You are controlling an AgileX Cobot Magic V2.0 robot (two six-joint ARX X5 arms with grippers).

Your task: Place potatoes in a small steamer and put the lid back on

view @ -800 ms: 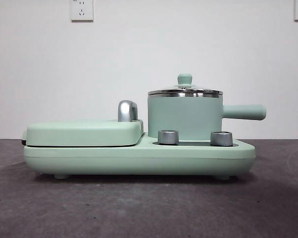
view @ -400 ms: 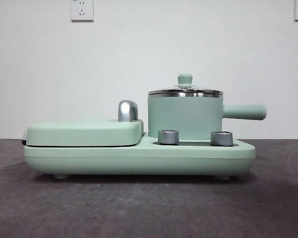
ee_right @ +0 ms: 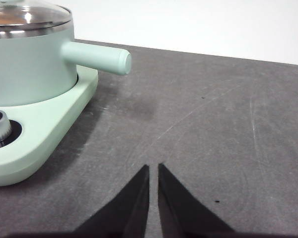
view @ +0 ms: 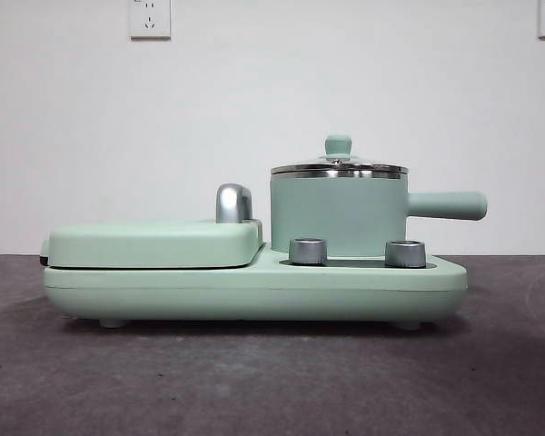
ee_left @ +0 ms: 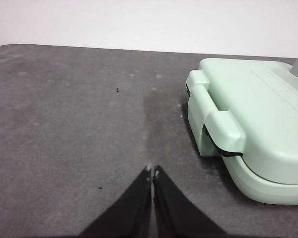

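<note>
Sitting on the green cooker base, the pot wears its lid. Left gripper hovers closed, empty, beside the griddle cover. Right gripper, nearly closed, holds nothing near the pot handle; orange shows under the glass.

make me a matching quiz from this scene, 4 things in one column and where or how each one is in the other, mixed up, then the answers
Things:
1. lid
2. steamer
3. left hand
4. right hand

Places or states:
A. shut, above bare table beside the steamer's handle
B. standing on the green base, behind two silver dials
C. shut, above bare table next to the griddle cover's end
D. sitting on the steamer's steel rim, knob up

Pairs: 1-D, 2-B, 3-C, 4-A
</note>
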